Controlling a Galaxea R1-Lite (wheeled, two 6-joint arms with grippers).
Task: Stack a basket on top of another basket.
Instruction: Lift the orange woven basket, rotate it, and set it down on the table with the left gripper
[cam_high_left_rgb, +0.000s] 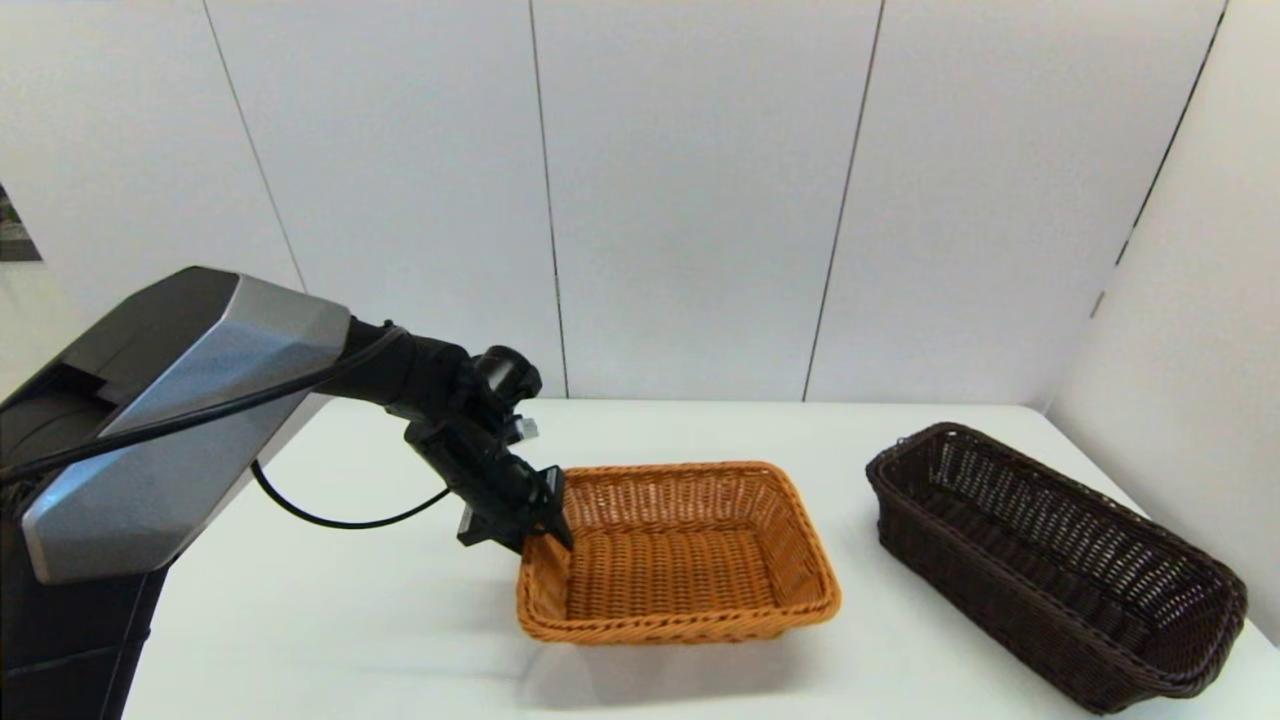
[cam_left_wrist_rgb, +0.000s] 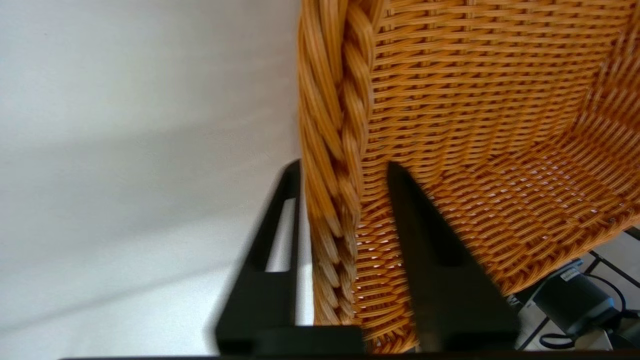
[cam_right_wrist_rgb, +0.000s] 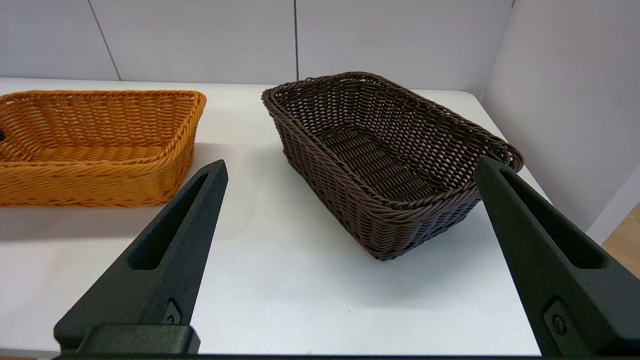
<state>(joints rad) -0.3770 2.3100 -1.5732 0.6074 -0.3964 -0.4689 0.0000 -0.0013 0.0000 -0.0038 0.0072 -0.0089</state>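
The left gripper (cam_high_left_rgb: 545, 520) straddles the orange-tan basket's (cam_high_left_rgb: 680, 550) braided rim (cam_left_wrist_rgb: 332, 165) — one finger inside, one outside. The dark brown basket (cam_high_left_rgb: 1050, 560) sits apart on the white table (cam_high_left_rgb: 350, 620). The right gripper (cam_right_wrist_rgb: 345, 175) is spread wide — holding nothing.

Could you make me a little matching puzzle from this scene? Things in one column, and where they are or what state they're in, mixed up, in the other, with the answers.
Things:
1. orange-tan basket
2. dark brown basket
3. left gripper
4. right gripper

Descriptions:
A. fingers spread wide, holding nothing, out of the head view
B. stands alone on the table's right side, untouched
C. fingers astride a braided rim, one inside and one outside
D. near the table's middle, rim between opening fingers at its left end

Pairs: 1-D, 2-B, 3-C, 4-A
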